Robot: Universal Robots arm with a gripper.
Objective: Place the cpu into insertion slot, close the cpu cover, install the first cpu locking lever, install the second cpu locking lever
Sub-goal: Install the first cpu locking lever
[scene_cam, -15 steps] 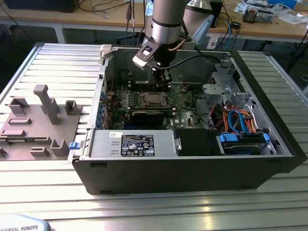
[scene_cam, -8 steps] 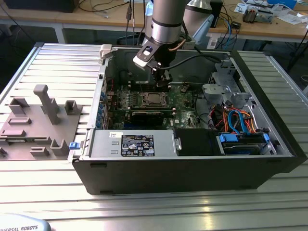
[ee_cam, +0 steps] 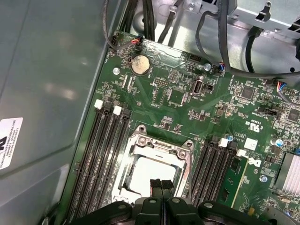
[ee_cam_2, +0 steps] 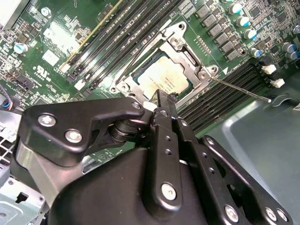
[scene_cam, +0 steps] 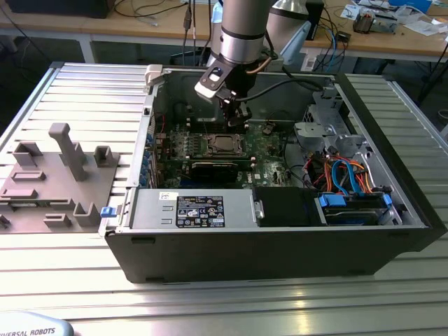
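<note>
Silver-grey metal marks the spot in the exterior view: the cpu [scene_cam: 225,143] lies in the insertion slot [scene_cam: 212,145] on the green motherboard [scene_cam: 269,150] inside the open computer case [scene_cam: 280,238], and the gripper [scene_cam: 239,115] hangs just above and behind it. In the second wrist view the cpu [ee_cam_2: 161,77] sits flat in the socket, and the cpu cover [ee_cam_2: 185,54] appears folded down around it, its window framing the chip. We therefore judge the placing done and the cover closed, or very nearly so. One thin locking lever [ee_cam_2: 239,89] juts away from the socket over the memory slots [ee_cam_2: 220,93], so we take it as not yet latched. A second wire lever [ee_cam_2: 138,58] runs along the opposite edge, and we cannot tell whether it is hooked. The gripper [ee_cam_2: 159,101] has its fingers pressed together with nothing between them, the tips at the socket's near edge. In the first wrist view the fingertips [ee_cam: 156,184] meet with no gap directly over the cover's [ee_cam: 161,140] near side, and whether they touch it we cannot tell.
</note>
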